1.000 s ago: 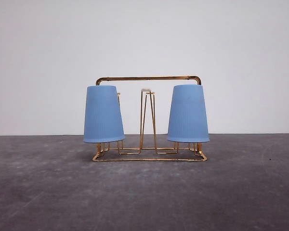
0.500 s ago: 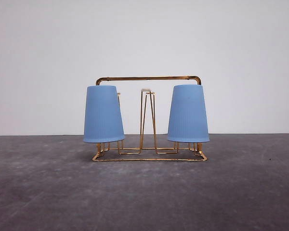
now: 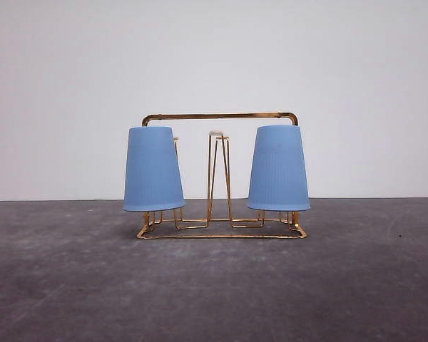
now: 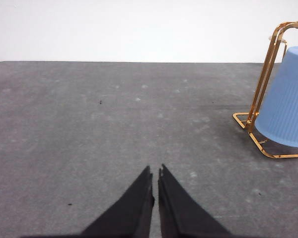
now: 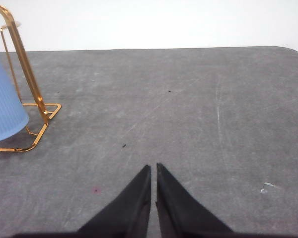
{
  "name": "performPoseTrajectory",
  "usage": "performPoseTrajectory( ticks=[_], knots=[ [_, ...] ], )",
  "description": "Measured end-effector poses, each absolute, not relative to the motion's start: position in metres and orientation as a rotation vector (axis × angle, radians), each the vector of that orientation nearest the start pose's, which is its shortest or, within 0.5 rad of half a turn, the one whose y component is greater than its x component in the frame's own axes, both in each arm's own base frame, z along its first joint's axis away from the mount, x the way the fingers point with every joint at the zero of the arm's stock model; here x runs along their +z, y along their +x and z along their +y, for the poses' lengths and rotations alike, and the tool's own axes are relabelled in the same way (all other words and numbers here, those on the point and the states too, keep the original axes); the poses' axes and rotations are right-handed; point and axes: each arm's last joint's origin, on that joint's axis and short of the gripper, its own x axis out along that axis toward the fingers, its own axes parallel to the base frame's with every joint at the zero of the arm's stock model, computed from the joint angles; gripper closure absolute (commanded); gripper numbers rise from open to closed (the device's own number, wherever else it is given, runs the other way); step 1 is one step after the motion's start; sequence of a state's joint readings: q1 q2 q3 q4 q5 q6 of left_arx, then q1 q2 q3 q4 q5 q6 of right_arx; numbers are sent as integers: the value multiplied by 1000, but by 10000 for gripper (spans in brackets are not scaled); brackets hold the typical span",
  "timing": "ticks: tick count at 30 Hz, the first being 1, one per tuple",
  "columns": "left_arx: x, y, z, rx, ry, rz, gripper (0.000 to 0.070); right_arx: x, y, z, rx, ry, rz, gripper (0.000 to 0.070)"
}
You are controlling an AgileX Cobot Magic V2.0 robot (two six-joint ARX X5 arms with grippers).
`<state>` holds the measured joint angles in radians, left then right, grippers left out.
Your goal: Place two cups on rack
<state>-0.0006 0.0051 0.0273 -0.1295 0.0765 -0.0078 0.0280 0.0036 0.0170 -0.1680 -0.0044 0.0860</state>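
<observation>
Two light-blue ribbed cups hang upside down on the gold wire rack (image 3: 221, 116): one cup (image 3: 153, 169) at its left end, the other cup (image 3: 279, 168) at its right end. A white-tipped prong (image 3: 216, 133) stands bare between them. My left gripper (image 4: 155, 171) is shut with nothing in it, low over the bare table, well away from the rack (image 4: 266, 69) and its cup (image 4: 288, 99). Over on the other side, my right gripper (image 5: 153, 167) is also shut and holds nothing, apart from the rack (image 5: 20, 44) and cup (image 5: 2, 106).
The dark grey table (image 3: 214, 285) stretches wide in front of the rack. A plain white wall (image 3: 214, 57) stands behind it. The table's rounded far corner (image 5: 288, 49) appears in the right wrist view.
</observation>
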Motion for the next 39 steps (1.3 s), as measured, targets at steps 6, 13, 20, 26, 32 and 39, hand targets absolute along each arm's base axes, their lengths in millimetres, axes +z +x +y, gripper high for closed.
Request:
performPoseTrajectory(
  ticks=[6,13,20,26,32,39],
  knots=[
    [160,96,-2,-77,-12,108,700,153,96,3,26,84,156,684],
    [160,96,-2,-77,-12,108,700,153,96,3,26,84,156,684],
    [160,96,-2,-77,-12,108,700,153,96,3,26,84,156,684],
    [160,96,-2,-77,-12,108,700,153,96,3,26,84,156,684],
    [160,96,-2,-77,-12,108,700,153,96,3,26,84,156,684],
    [160,96,-2,-77,-12,108,700,153,96,3,26,84,156,684]
  ],
)
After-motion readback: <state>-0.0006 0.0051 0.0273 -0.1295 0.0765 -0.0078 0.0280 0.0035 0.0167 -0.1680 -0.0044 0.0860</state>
